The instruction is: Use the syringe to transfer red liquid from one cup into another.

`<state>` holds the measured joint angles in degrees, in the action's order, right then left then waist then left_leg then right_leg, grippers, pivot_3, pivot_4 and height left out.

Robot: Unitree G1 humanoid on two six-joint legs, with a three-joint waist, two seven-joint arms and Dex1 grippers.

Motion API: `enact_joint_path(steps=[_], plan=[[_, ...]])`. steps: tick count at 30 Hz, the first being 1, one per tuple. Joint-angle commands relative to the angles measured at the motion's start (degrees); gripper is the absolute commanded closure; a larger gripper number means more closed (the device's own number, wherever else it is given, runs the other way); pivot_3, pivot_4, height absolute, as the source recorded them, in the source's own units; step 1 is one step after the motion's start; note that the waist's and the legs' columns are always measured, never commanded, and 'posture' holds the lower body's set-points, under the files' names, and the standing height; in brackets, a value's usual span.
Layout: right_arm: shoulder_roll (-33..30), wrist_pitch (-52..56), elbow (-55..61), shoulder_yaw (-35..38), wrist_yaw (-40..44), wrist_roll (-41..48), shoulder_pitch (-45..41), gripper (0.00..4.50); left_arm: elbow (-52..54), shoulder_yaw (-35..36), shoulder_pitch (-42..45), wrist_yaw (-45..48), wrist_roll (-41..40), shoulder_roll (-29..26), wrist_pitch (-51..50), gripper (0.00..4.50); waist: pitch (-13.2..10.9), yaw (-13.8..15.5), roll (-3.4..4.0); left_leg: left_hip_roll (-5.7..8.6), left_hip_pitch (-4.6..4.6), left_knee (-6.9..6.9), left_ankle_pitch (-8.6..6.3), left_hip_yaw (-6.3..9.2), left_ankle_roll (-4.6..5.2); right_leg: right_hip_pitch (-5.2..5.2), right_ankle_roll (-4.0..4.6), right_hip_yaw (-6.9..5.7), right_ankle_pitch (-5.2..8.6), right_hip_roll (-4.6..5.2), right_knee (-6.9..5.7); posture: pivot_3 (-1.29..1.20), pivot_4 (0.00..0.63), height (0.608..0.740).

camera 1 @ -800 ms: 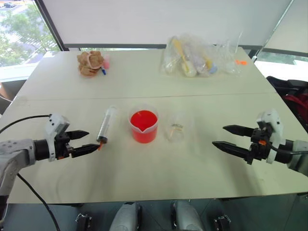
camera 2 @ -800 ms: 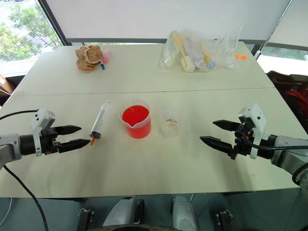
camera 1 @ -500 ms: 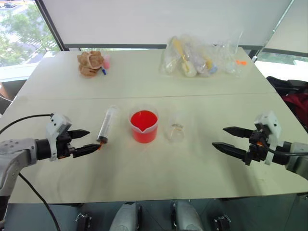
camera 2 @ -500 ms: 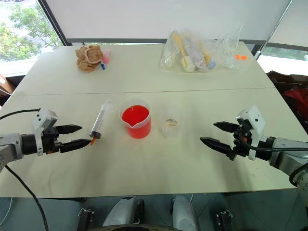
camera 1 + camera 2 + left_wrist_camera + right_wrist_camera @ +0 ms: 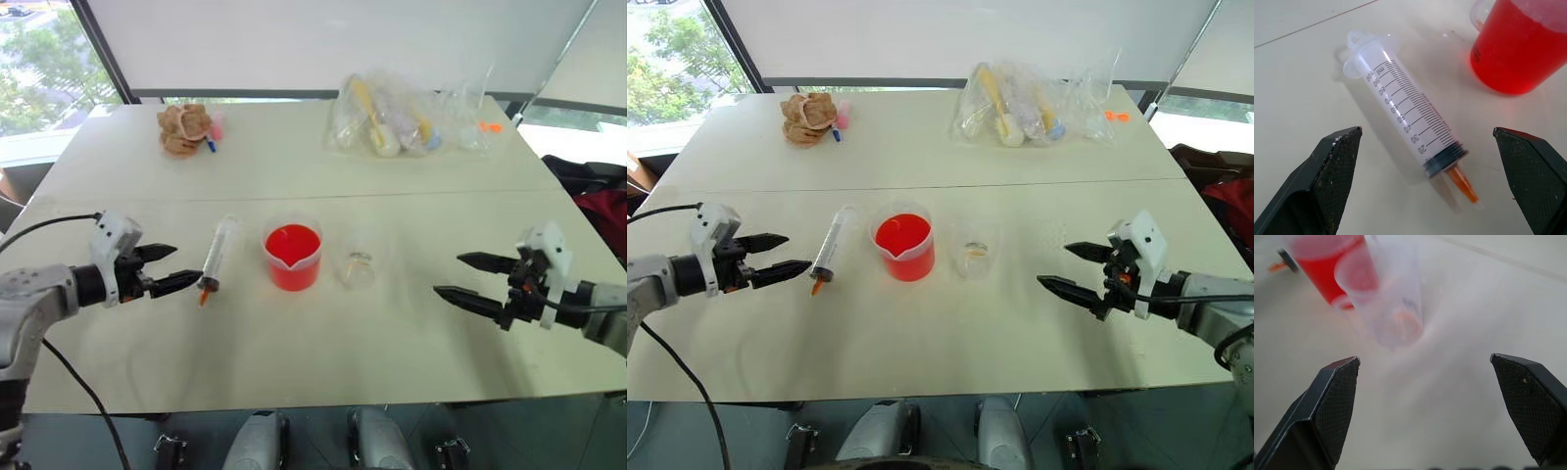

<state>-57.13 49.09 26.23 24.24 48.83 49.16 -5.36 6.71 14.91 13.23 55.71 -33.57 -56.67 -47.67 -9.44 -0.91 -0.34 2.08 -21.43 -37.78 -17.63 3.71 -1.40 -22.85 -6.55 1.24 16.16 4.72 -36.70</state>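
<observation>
Since the earlier frames the left gripper [image 5: 174,269] has moved a little toward the far side of the table: its lower fingertip sat right at the orange tip before, now beside the barrel's dark end. Right gripper [image 5: 468,279] has barely shifted; cups and syringe lie as they did.

Head views: 1 syringe, flat on the table [image 5: 294,343], orange tip toward the robot, just ahead of the left gripper's tips and apart from them. Counting outward from the left gripper: syringe, then 1 spouted beaker [image 5: 292,257] nearly full of red liquid [image 5: 292,245], then 1 small clear cup [image 5: 357,269] with only an orange trace at the bottom. That cup is nearer the right gripper, though well apart from it. Both grippers (2 black fingers each) stand wide apart, nothing in them. Far beyond: 1 clear bag [image 5: 407,119] of items, 1 brown lump [image 5: 183,128] w/ something pink and blue beside it.

Left wrist view: syringe [image 5: 1410,122] lies between and ahead of the spread fingers [image 5: 1332,176], untouched. Barrel scale is readable: "ml", 20, 30, further numbers running up the barrel. Dark plunger seal sits at the tip end. Beaker [image 5: 1518,44] just past the syringe.

Right wrist view: small cup [image 5: 1391,298] ahead between the spread fingers [image 5: 1332,406], beaker behind it, blurred. No writing legible.
</observation>
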Motion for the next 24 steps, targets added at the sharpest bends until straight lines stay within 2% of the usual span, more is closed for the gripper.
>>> enact_joint_path(steps=[1,4,9,13,16,24], plan=[[-4.08,5.43,5.21,2.13,-0.15,14.11,-10.11,0.04,-3.25,-2.99,4.91,3.55,-2.55,-5.87,-10.49,0.00,-0.07,-0.16,0.07,0.00,-0.01,-0.06,0.00,-0.01,0.00,-0.02,0.00,0.01,0.00,0.00,-0.13,0.00,0.150,0.740],[-6.32,8.68,6.80,0.22,-0.49,21.93,-15.82,0.04,-6.62,-7.20,8.91,5.26,-1.51,-8.54,-13.82,0.00,-0.09,-0.05,0.06,-0.03,0.02,-0.13,-0.01,0.01,0.01,-0.06,0.01,-0.01,0.02,-0.05,-0.31,0.00,0.150,0.740],[-7.13,8.27,8.83,-3.40,-0.74,21.71,-17.70,0.04,-9.89,-13.05,14.89,4.30,1.76,-8.45,-15.16,0.00,-0.24,0.29,-0.24,0.02,-0.08,-0.25,-0.01,0.02,0.02,-0.05,0.00,-0.01,0.01,0.03,-0.30,0.00,0.150,0.740],[-5.45,5.57,8.47,-6.09,-0.84,17.15,-16.52,0.04,-12.31,-20.85,24.87,2.07,3.95,-4.52,-22.10,0.00,-0.35,0.53,-0.47,0.04,-0.16,-0.35,-0.01,0.03,0.02,-0.09,-0.01,-0.02,0.01,0.02,-0.34,0.00,0.150,0.740],[-4.33,4.14,8.31,-7.26,-0.93,15.13,-15.81,0.04,-19.75,-24.15,30.71,-1.15,7.88,0.23,-22.64,0.00,-0.36,0.31,-0.47,0.07,-0.14,-0.35,-0.01,-0.02,0.03,-0.10,-0.02,-0.01,0.01,0.01,-0.38,0.00,0.150,0.740],[-1.18,1.70,8.96,-7.54,-2.82,11.76,-11.73,0.04,-36.38,-35.13,45.13,1.79,14.34,7.42,-25.95,0.00,-0.41,0.16,-0.60,0.04,-0.53,-0.45,0.02,-0.09,0.01,-0.61,-0.02,0.04,0.01,-0.12,-0.63,0.00,0.150,0.740]])
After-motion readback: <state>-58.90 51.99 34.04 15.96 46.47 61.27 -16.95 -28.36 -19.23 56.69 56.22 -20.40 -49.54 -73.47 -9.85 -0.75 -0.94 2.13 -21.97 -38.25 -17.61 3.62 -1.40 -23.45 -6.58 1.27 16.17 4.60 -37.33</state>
